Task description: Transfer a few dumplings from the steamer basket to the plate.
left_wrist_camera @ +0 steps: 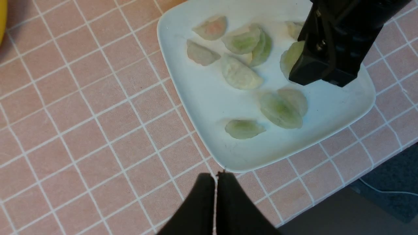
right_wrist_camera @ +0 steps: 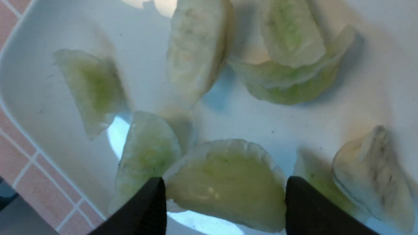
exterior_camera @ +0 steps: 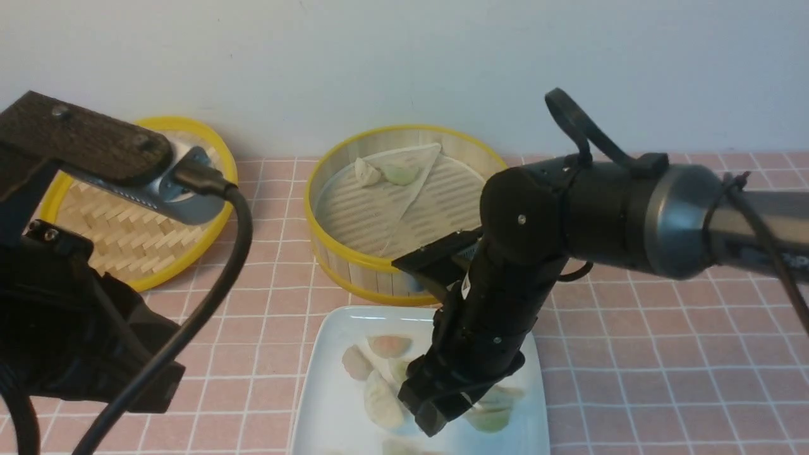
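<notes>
- Far left: left tool (left_wrist_camera: 215,178), pressed together, holding nothing, hanging over the pink bench (exterior_camera: 632,354) well to the left of the plate (left_wrist_camera: 202,98).
- Behind that arm: flat woven lid (exterior_camera: 126,234) with a yellow rim, leaning against the wall, well apart from the work.
- In the middle, at the back: steamer basket (exterior_camera: 354,268), open on top, with two dumplings (exterior_camera: 385,172) in view inside, touching each other by the far wall.
- In front of the basket: the white plate, with a good few dumplings lying on it, most of them green, plus one pinkish dumpling (left_wrist_camera: 212,27).
- To the right, reaching in over the plate: right tool (exterior_camera: 436,420), pointing down, spread wide around a green dumpling (right_wrist_camera: 225,182), one finger on each end, so pinching it.
- Looks lifted a little off the plate, with a shadow under it; hard to say for sure.
- Step in hand, at a guess: setting this green dumpling down in a bare spot among the others.
- Task close to done, by the look of it, with most dumplings out of the basket.
- Next: go down softly, spread the fingers a bit more to let go, then lift straight up.
- Take care not to squash the ones close by or drag one along.
</notes>
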`<state>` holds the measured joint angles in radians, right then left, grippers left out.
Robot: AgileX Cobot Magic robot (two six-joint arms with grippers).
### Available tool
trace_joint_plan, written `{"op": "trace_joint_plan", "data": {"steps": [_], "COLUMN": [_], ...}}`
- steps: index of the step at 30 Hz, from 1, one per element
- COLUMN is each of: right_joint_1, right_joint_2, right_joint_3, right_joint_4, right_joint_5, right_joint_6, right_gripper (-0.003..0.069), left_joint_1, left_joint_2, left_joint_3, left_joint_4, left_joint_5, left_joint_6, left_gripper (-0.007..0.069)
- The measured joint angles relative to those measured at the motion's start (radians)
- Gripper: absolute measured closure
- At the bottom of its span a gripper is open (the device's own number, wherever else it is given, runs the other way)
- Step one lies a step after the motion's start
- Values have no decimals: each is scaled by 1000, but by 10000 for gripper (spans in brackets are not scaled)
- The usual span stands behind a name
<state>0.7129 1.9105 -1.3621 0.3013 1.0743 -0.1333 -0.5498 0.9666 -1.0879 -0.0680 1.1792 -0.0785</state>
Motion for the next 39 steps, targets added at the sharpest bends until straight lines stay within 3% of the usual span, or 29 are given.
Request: {"op": "trace_joint_plan", "data": {"steps": [3, 9, 13, 17, 19, 23, 25, 29, 33, 37, 39], "right_joint_1": [0, 0, 0, 0, 0, 0, 0, 0, 0, 0, 0], "right_joint_2": [6, 5, -33, -197, -312, -625, -775, -1110, -1527, -1866, -1917], "right_joint_3": [-15, -148, -186, -137, -94, 44, 124, 339, 635, 824, 875], "right_joint_4": [-7, -53, -78, -85, -93, -180, -258, -410, -591, -746, -819], "right_joint_5": [2, 132, 136, 144, 147, 160, 144, -44, -335, -422, -423], "right_joint_6": [4, 12, 54, 113, 133, 221, 267, 368, 495, 647, 723], "right_gripper": [220, 69, 74, 190, 284, 551, 625, 667, 672, 673, 673], "left_joint_1": [0, 0, 0, 0, 0, 0, 0, 0, 0, 0, 1], "left_joint_2": [0, 0, 0, 0, 0, 0, 0, 1, 9, 24, 32], "left_joint_3": [0, 0, 0, 0, 0, 0, 0, 0, 0, 1, 1], "left_joint_4": [0, 0, 0, 0, 0, 0, 0, 0, -1, -3, 2], "left_joint_5": [-2, -9, -26, -37, -37, -47, -65, -105, -152, -177, -197], "left_joint_6": [10, 18, 19, 20, 20, 20, 20, 20, 21, 21, 21], "left_gripper": [631, 631, 631, 631, 631, 631, 631, 631, 631, 631, 631]}}
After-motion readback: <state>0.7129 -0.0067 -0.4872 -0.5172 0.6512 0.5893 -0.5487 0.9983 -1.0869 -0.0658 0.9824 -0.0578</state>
